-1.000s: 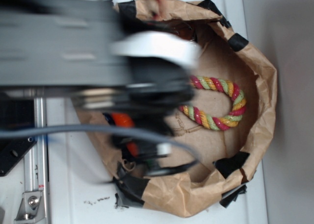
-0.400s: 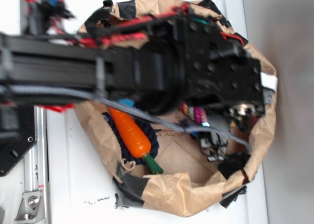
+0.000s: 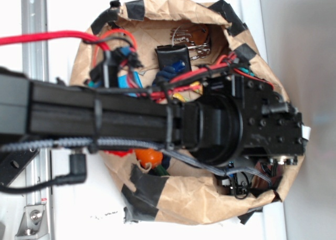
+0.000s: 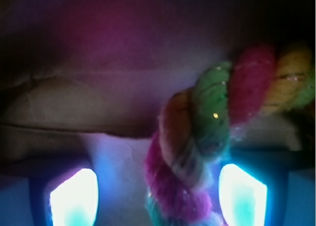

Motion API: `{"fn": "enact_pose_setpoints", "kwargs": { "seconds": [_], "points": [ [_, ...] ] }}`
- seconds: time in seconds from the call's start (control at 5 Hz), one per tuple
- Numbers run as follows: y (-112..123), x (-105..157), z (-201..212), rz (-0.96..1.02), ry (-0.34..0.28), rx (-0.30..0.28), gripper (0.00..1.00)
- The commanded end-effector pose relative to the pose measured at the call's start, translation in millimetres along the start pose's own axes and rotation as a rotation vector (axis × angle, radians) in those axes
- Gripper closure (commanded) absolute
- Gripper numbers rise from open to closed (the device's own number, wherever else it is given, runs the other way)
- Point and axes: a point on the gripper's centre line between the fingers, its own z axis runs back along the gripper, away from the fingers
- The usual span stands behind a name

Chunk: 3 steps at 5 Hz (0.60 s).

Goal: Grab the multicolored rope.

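Observation:
In the wrist view the multicolored rope [image 4: 212,122], twisted pink, green and yellow strands, runs from the upper right down between my two glowing fingertips [image 4: 74,199]. My gripper [image 4: 158,199] is open, with the rope nearer the right fingertip and a gap on the left. In the exterior view my arm and wrist [image 3: 247,127] cover the rope, so it is hidden there. The gripper sits low inside the brown paper bag [image 3: 173,198] at its right side.
The bag's crumpled paper wall with black tape patches [image 3: 144,190] rings the work area. An orange carrot toy [image 3: 148,157] with a green tip peeks out below my arm. The bag's paper wall [image 4: 74,112] rises just behind the rope.
My arm has swung right and down into the bag. The rope, once plainly visible, is now covered by my wrist. The carrot is now mostly hidden.

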Motion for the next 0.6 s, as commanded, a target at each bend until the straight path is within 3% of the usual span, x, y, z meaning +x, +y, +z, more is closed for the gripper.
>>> {"fn": "enact_pose_setpoints", "kwargs": {
  "seconds": [0.0,0.4],
  "points": [
    [-12,-3,-23,-0.002,0.009,0.017,1.00],
    [30,-32,55,0.095,-0.128,0.078,1.00]
  ]
}}
